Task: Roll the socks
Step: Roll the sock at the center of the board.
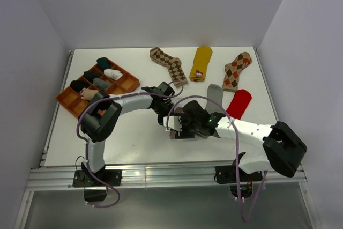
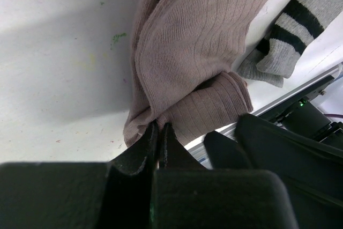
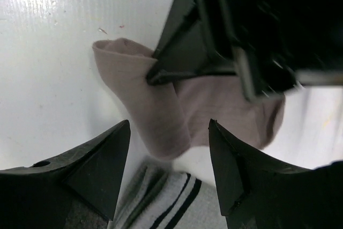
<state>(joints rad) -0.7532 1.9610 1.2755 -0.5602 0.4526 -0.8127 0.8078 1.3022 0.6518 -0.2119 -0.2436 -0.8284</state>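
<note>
L end effector (image 2: 159, 128) nips taupe sock (image 2: 198, 41), grey sock (image 2: 300, 25) part hidden

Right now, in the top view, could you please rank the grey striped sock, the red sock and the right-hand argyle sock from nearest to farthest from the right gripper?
1. Grey striped sock, mid-table, right beside the right gripper.
2. Red sock, further to the right.
3. Right-hand argyle sock, towards the far right corner.
</note>
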